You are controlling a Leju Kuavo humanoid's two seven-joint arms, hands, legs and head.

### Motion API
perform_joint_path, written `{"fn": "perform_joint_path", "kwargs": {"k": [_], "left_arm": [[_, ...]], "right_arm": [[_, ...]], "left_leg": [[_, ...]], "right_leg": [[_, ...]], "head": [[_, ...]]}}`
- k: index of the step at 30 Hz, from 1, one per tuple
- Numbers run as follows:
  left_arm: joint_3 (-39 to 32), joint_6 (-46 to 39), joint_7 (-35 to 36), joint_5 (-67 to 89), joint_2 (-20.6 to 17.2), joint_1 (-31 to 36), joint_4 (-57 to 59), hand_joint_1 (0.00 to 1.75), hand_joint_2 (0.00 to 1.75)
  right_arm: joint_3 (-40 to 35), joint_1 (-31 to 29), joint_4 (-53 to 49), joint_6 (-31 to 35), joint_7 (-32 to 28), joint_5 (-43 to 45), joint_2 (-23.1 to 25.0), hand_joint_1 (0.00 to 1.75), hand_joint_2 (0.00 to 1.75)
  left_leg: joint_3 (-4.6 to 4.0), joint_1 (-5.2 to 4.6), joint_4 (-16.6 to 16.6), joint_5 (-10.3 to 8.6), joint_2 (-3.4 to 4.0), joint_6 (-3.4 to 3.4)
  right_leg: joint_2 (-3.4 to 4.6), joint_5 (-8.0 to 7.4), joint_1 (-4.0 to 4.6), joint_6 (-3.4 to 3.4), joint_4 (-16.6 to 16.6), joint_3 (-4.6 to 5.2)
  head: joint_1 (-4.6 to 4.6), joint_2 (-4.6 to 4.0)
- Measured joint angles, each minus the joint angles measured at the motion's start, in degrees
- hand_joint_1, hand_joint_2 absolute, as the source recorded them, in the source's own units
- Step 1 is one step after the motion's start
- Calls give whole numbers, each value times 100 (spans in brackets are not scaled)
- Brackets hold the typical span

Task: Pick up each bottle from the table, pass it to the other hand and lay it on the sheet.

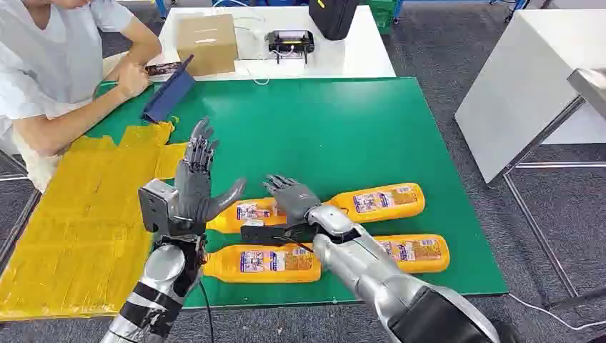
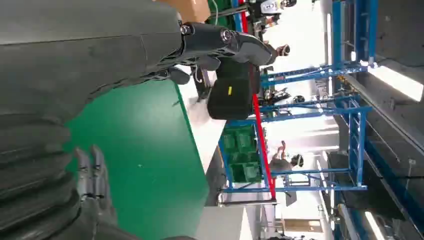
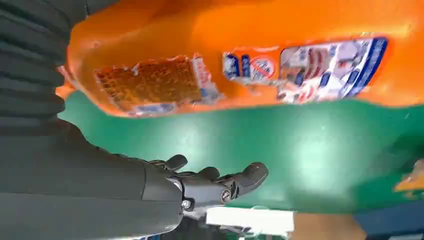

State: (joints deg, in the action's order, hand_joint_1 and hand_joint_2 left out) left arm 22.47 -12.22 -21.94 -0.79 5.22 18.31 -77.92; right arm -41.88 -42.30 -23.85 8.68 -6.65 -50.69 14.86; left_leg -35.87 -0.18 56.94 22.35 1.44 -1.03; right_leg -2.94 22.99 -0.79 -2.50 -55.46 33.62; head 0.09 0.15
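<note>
Right hand (image 1: 291, 194) hovers released, fingers spread, over the upper-left orange bottle (image 1: 246, 213), not yet gripping. Left hand (image 1: 196, 182) stands upright and empty beside it. Four bottles lie on the green bench (image 1: 343, 128), none on the yellow sheet (image 1: 78, 207). Judged step: the first pickup; next, lower and close around that bottle's body.

Dark grey carpet floor (image 1: 443, 43) surrounds the green tabletop (image 1: 343, 128). Behind it stands a white table (image 1: 343, 53) carrying a cardboard box (image 1: 207, 44) and a black bag (image 1: 332, 16). Another white table (image 1: 522, 86) stands at right. Blue metal racks (image 2: 350, 125) line the bright room.
</note>
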Motion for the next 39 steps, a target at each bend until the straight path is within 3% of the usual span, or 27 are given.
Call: {"fn": "perform_joint_path", "kwargs": {"k": [21,31,33,34,36,39], "left_arm": [[118,-2,-46,-59,35,54,177,0,175],[245,-326,-153,179,98,98,262,0,175],[280,-334,-155,223,116,103,262,0,175],[301,-343,-155,256,125,107,262,0,175],[361,-389,-157,289,142,121,264,0,175],[418,-389,-170,315,173,138,267,0,175]], "right_arm": [[-42,39,194,-138,-87,-127,155,0,175],[-507,15,396,-697,1137,-944,157,7,175],[-599,-9,444,-835,1321,-1019,164,21,175],[-612,-26,470,-909,1399,-1008,159,37,175],[-612,-45,524,-1005,1497,-966,134,134,175],[-619,-46,590,-1053,1572,-975,57,161,175]], "left_leg": [[-2,0,0,0,0,0],[-2,0,0,0,0,0],[-1,0,0,0,0,0],[1,0,0,0,0,0],[6,0,0,0,0,0],[20,0,0,2,0,-1]], "right_leg": [[0,0,0,0,0,4],[0,0,0,0,0,3],[0,0,-1,0,1,3],[-1,1,-1,0,2,3],[0,0,-1,0,3,-2],[0,1,-1,0,4,-15]], "head": [[0,0],[-2,0],[0,0],[-2,0],[-2,0],[-2,0]]}}
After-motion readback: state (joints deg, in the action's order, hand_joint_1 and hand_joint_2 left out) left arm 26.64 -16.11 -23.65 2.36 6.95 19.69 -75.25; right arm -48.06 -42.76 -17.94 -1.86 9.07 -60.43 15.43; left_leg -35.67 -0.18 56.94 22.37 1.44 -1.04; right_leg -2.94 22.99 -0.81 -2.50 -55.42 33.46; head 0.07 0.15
